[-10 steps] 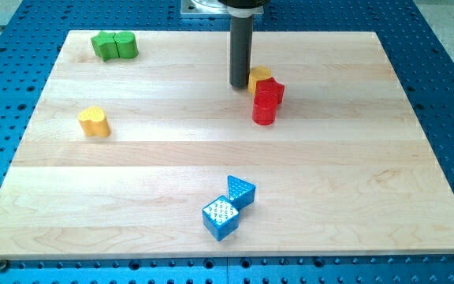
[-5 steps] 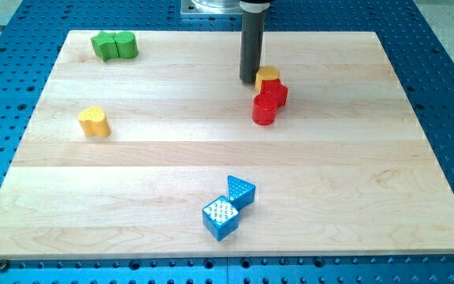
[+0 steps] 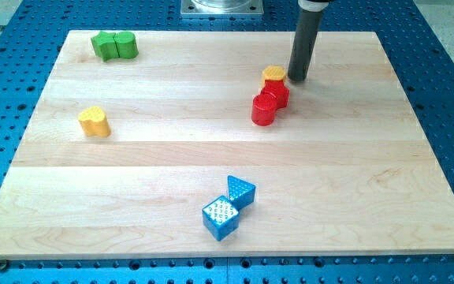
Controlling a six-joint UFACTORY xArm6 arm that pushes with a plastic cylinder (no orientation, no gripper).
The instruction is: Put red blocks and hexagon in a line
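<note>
Tip: my tip point(image 3: 298, 80) on board point(image 3: 172, 158), just right of yellow hexagon point(image 3: 273, 76); bare rod, no jaws, holds nothing.
Hexagon: upper centre-right, touching red block point(image 3: 277, 93) below it.
Reds: 2nd red block, a cylinder point(image 3: 263, 110), touches 1st at lower left.
Trio: short slanted row.

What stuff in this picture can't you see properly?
- Camera view: the upper part of the rod above my tip is cut off by the view's top edge.
- The red blocks overlap, so their exact shapes and any gap between them are hidden.
- The yellow hexagon is partly covered by the red block in front.
- The two green blocks are too small to tell their shapes.
</note>
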